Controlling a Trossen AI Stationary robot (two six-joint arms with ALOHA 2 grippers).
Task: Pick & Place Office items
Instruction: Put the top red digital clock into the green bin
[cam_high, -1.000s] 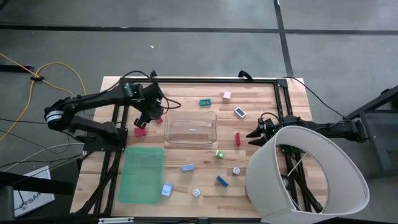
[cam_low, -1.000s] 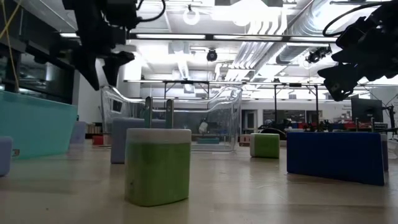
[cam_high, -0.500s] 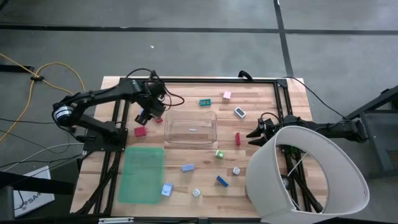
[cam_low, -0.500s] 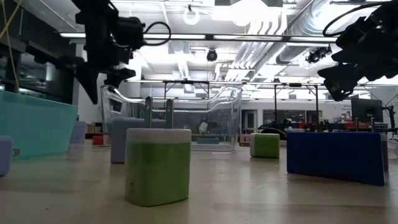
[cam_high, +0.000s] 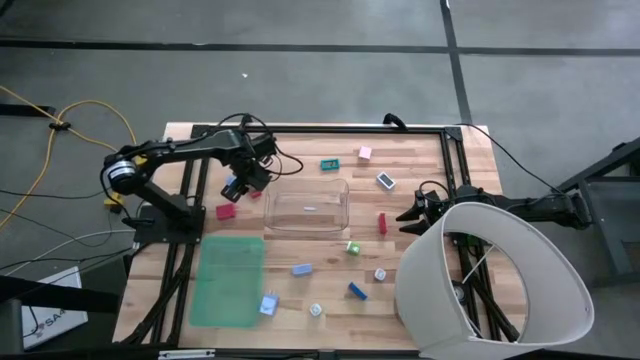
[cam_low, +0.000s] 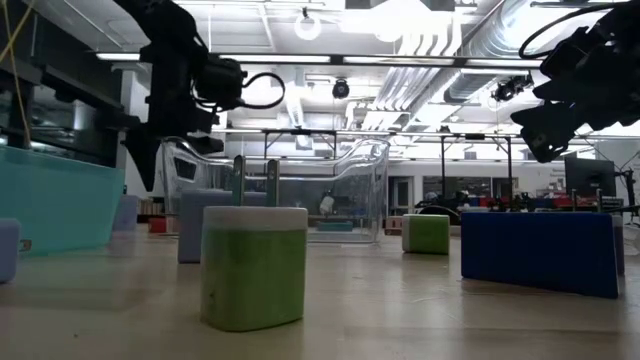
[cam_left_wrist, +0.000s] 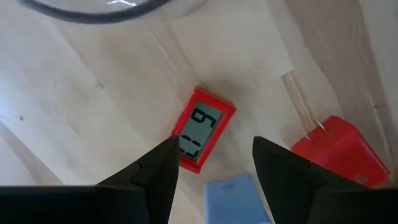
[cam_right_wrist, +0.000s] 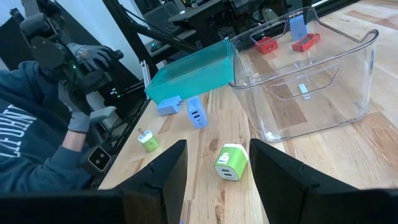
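The desk (cam_high: 430, 145) carries the clear bin (cam_high: 306, 206) near its middle, with the green open tray at its front left side. The office items lie scattered around the bin. None of them is clearly inside it yet.

The left gripper (cam_high: 246, 182) hangs above the desk just beside the bin's left end, its fingers apart and holding nothing. Under it, in the left wrist view, lie a small red clock (cam_left_wrist: 202, 128), a blue piece (cam_left_wrist: 239, 198) and a red block (cam_left_wrist: 339, 152), all close together.

The right gripper (cam_high: 413, 212) waits at the right of the bin, also open and empty.

For a good pick, I think the left gripper should choose one piece only, probably the red clock. It should center over it, turn the fingers across its narrow side and go down straight, so that no finger pushes the blue piece.
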